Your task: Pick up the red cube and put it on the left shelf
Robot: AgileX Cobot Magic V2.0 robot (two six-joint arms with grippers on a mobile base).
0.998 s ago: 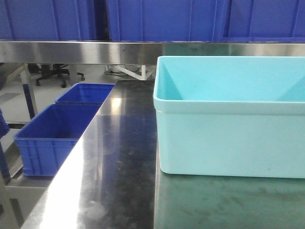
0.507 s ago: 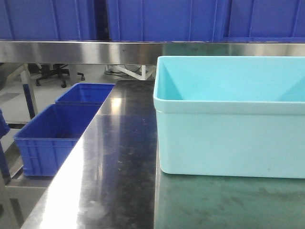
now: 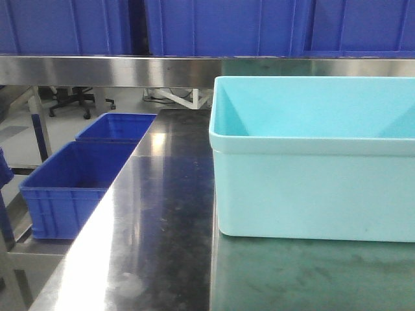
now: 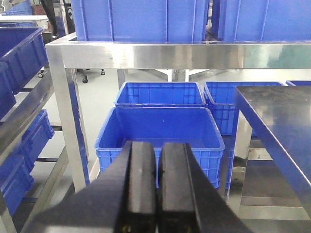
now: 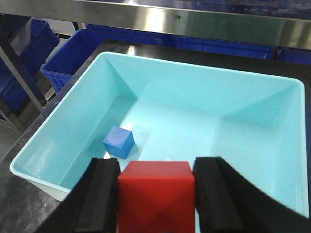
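Where the right claw (image 5: pixel 156 170) clamps it, the red cube (image 5: pixel 156 200) sits between fingers (image 5: pixel 103 194) (centred).

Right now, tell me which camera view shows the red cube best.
The right wrist view: the red cube fills the foreground, clamped in the right gripper over the turquoise bin. The front view shows the bin from outside, its floor hidden, no cube. The left wrist view shows the shut left gripper and blue crates, no cube.
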